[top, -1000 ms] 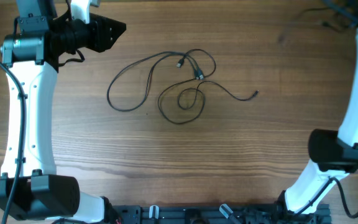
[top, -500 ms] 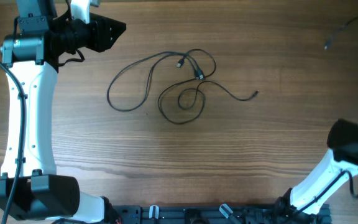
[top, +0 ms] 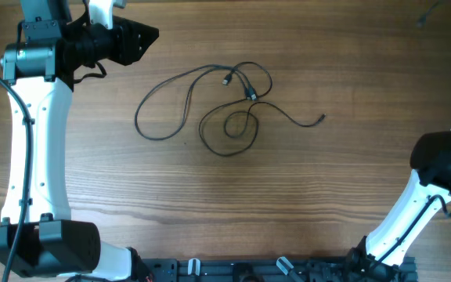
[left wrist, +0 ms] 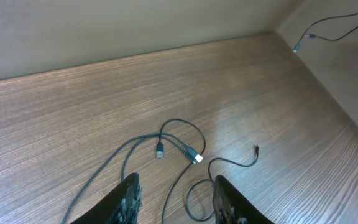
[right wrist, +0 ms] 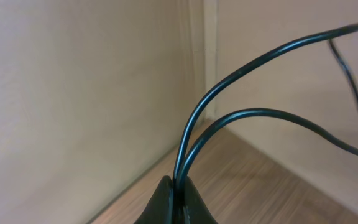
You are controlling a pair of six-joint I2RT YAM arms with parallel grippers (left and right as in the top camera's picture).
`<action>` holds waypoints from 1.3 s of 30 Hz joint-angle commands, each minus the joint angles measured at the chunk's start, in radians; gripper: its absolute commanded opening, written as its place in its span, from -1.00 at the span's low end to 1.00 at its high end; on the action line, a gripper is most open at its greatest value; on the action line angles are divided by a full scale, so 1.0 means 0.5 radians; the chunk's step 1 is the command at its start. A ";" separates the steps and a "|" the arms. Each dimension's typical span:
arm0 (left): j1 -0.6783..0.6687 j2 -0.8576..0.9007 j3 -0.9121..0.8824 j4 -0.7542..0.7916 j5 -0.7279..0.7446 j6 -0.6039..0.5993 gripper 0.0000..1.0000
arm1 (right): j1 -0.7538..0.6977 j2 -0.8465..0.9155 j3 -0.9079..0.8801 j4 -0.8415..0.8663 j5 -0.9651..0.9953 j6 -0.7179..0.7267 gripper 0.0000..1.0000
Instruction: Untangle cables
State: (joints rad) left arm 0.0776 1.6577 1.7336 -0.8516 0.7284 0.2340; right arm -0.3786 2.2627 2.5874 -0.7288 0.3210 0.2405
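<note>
A tangle of thin black cables point(top: 233, 106) lies in loops in the middle of the wooden table, its small plug ends near the centre; the left wrist view shows those cables point(left wrist: 179, 146) as well. My left gripper point(top: 151, 34) hangs at the far left, off to the side of the tangle. Seen from its own wrist, the left gripper point(left wrist: 176, 178) is open with nothing between its fingers. My right gripper point(right wrist: 179, 182) is shut on one doubled cable point(right wrist: 181, 165), whose two strands rise from the jaws. That cable's free plug end point(left wrist: 298, 47) dangles at the far right corner.
The left arm point(top: 37, 117) runs down the table's left side and the right arm's elbow point(top: 445, 160) stands at the right edge. Beige walls point(left wrist: 135, 25) close the table's far side and right side.
The right arm has swung out past the right edge of the overhead view, carrying its cable slightly down and away to the far right corner. The left arm and the tangle have not moved.
</note>
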 commanded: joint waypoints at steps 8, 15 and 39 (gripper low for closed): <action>-0.008 0.015 -0.004 -0.047 0.030 0.038 -0.21 | -0.127 0.449 0.020 0.078 0.117 -0.124 -0.91; -0.008 0.015 -0.004 -0.112 0.029 0.038 -0.21 | -0.242 0.667 0.020 0.103 0.089 -0.139 -0.91; -0.152 0.015 -0.004 -0.103 -0.083 0.039 -0.17 | -0.214 0.810 0.018 0.132 -0.137 -0.182 -0.91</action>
State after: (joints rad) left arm 0.0025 1.6577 1.7336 -0.9054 0.7021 0.2344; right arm -0.4931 2.6492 2.5870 -0.6704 0.2657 0.1612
